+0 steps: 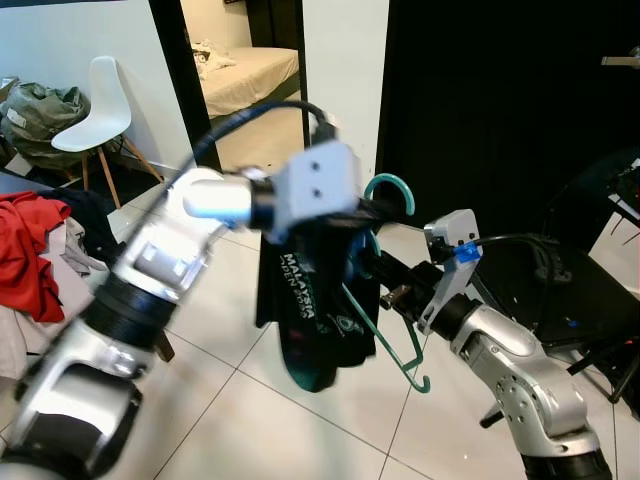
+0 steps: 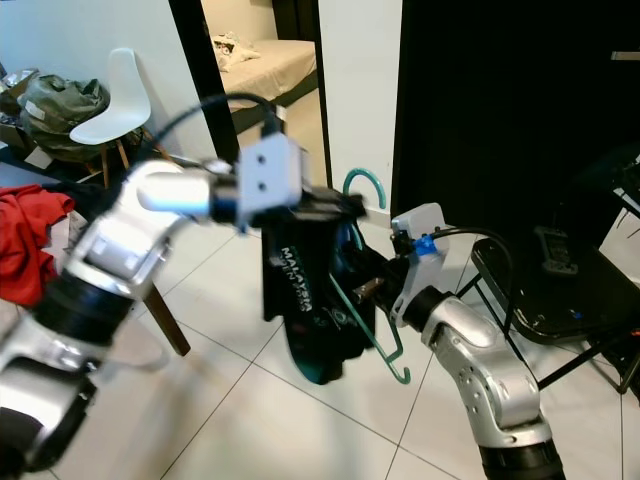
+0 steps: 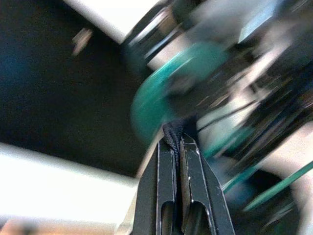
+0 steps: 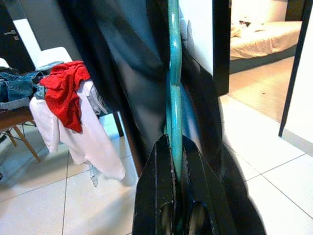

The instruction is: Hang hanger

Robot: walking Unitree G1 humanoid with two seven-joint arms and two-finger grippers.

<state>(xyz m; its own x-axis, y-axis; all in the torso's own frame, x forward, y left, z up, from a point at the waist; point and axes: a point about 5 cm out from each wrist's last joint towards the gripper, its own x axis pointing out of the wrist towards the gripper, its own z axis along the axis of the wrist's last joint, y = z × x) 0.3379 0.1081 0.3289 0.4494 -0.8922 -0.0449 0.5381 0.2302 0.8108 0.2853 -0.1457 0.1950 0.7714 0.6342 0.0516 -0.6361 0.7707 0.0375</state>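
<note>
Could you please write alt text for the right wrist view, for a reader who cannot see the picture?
The right gripper has its jaws shut on a green hanger that carries a dark garment. Behind it, red and white clothes hang over a piece of furniture on a pale tiled floor, and a doorway shows a bed.
</note>
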